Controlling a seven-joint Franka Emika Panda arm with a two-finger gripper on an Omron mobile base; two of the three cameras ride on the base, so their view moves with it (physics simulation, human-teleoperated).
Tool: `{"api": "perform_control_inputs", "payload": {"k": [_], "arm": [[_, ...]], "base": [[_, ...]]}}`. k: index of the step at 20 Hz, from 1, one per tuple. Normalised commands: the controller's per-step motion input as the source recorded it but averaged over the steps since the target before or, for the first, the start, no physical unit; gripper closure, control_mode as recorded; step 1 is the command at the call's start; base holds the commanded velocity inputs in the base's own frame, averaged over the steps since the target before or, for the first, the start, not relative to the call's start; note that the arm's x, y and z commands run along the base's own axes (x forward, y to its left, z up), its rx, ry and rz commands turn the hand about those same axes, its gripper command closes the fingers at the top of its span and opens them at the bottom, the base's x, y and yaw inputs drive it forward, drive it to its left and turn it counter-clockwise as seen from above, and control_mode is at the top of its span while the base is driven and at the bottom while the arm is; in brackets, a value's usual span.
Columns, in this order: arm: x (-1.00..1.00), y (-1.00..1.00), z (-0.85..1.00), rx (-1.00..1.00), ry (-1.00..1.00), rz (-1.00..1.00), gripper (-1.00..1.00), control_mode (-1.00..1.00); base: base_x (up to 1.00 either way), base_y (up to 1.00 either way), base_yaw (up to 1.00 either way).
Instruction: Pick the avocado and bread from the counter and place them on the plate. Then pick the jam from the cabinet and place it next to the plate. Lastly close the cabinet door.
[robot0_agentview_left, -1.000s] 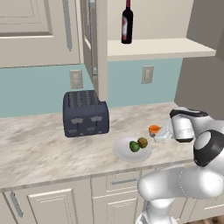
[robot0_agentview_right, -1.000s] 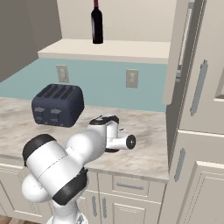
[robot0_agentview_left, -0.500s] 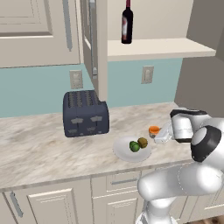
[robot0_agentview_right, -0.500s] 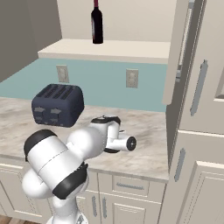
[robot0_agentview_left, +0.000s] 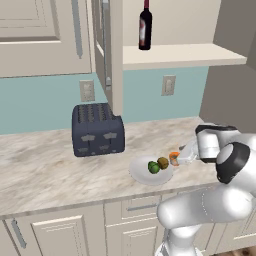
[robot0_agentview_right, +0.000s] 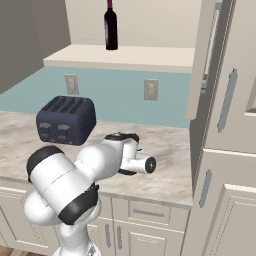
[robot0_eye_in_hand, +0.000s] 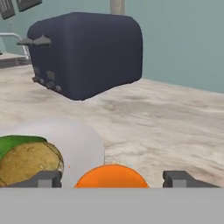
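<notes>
On the counter (robot0_agentview_left: 40, 170) lies the white plate (robot0_agentview_left: 140, 172), with the green avocado (robot0_agentview_left: 153, 167) and the brown bread (robot0_agentview_left: 163, 163) on it. The orange jam (robot0_agentview_left: 173, 158) stands just right of the plate's rim. My gripper (robot0_agentview_left: 182, 156) reaches in low from the right around it. In the hand view the jam (robot0_eye_in_hand: 111, 177) sits between the fingertips (robot0_eye_in_hand: 46, 179) with a gap on each side, so the gripper (robot0_eye_in_hand: 113, 179) is open. Plate (robot0_eye_in_hand: 83, 148), bread (robot0_eye_in_hand: 28, 162) and avocado (robot0_eye_in_hand: 17, 144) lie to the left there. The cabinet (robot0_agentview_left: 175, 55) door (robot0_agentview_left: 112, 50) stands open.
A dark blue toaster (robot0_agentview_left: 97, 129) stands at the back left of the plate; it also shows as the toaster (robot0_agentview_right: 66, 120) and the toaster (robot0_eye_in_hand: 87, 52). A wine bottle (robot0_agentview_left: 145, 25) is on the cabinet shelf. In the right base view the open door (robot0_agentview_right: 202, 60) hangs over the counter's right end.
The jaws have spread apart and let go of the jam, which now rests on the counter beside the plate. The arm has barely moved.
</notes>
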Motion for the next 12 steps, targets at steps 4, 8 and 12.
{"api": "perform_control_inputs", "payload": {"k": [4,8,12], "arm": [[0.00,0.00,0.05,0.00,-0.03,0.00,-1.00,-1.00],[-0.02,0.00,0.21,0.01,-0.02,-0.01,-1.00,-1.00],[-0.26,0.02,0.68,0.04,-0.06,-0.07,-1.00,-1.00]], "base": [[0.00,0.00,0.00],[0.00,0.00,0.00],[0.00,0.00,0.00]]}}
